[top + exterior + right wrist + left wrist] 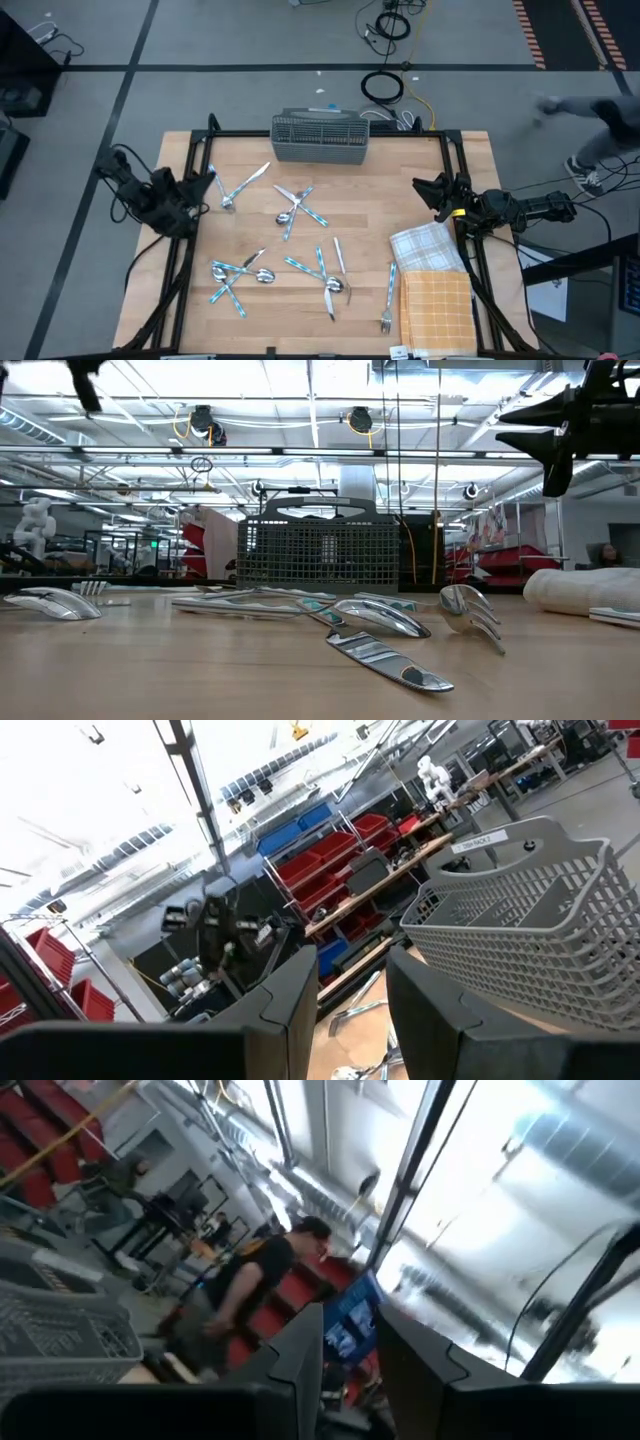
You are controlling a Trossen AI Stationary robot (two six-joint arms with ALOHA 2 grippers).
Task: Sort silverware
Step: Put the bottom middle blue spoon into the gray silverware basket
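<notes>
The silverware (pixel 290 250) is lying scattered across the middle of the wooden table (pixel 370 215) in the high view, in loose clusters: one crossed pair toward the upper left of the boards, a small heap near the centre, a tangle toward the lower left, another group at lower centre, and a single fork (pixel 387 300) lying lengthwise just beside the cloths at the lower right. In the low view the same pieces are spreading across the tabletop in front of the camera, with a spoon (pixel 55 603) at the far left, a fork head (pixel 470 610) right of centre and a knife blade (pixel 385 660) nearest the lens. Behind them, at the upper middle of the table, the grey wire-mesh caddy (pixel 320 137) is standing upright, and nothing is showing above its rim. At the lower right of the high view an orange plaid cloth is overlapping a checked white cloth (pixel 425 250). The left gripper (pixel 205 185) is hanging over the table's left edge, well apart from the cutlery, its fingers standing a little apart and pinching nothing. The right gripper (pixel 425 188) is hovering at the right edge, above the white cloth, its fingers likewise parted with nothing between them. Through the left wrist view, a person (pixel 245 1295) in a dark top is showing in the room beyond.
</notes>
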